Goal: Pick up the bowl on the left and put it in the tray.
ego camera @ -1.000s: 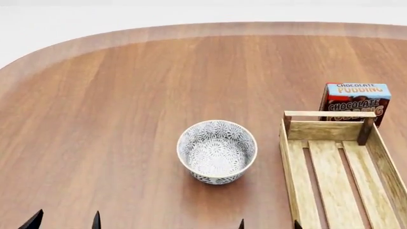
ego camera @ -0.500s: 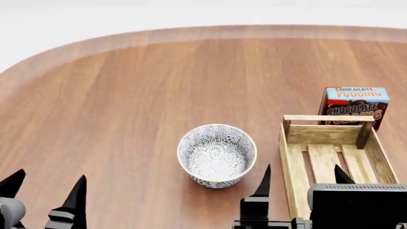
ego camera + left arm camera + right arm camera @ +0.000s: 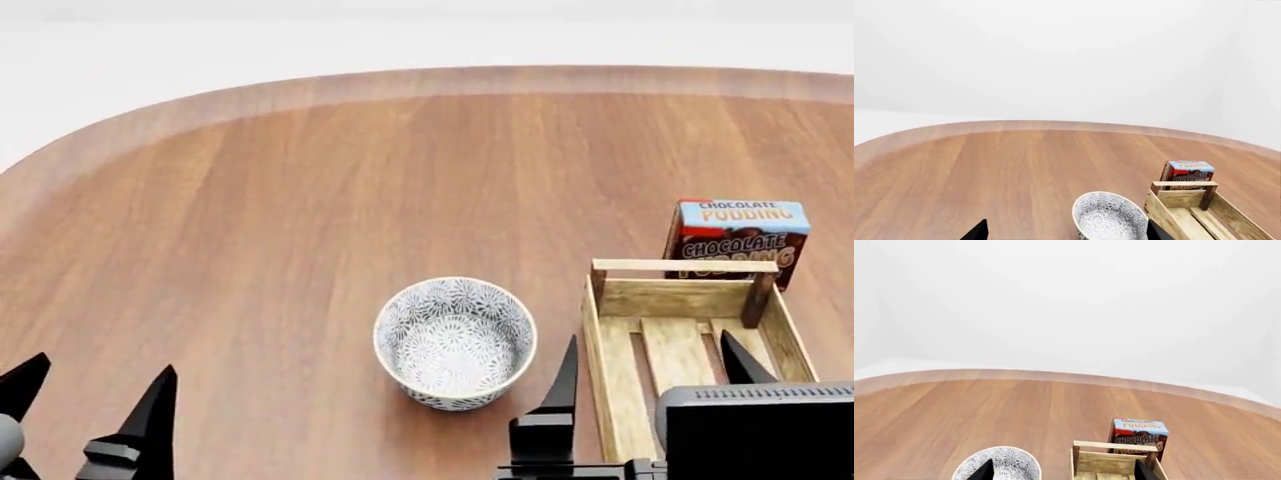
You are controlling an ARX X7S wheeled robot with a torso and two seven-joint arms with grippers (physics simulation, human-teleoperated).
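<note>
Sitting empty on brown wooden worktop (image 3: 267,200): small round floral ceramic bowl (image 3: 455,342), just left of long light-wood slatted tray (image 3: 621,300). Hovering nearby, both spread wide, gripping nothing: left claw (image 3: 87,405), right claw (image 3: 654,370).

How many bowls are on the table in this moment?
1. The bowl sits upright on the wooden table, just left of the tray and apart from it. Nothing in view could hide another.

Both grippers sat low at the near edge of the head view. The left gripper (image 3: 91,400) and the right gripper (image 3: 654,362) each had fingers spread apart, pointing forward, empty.
</note>
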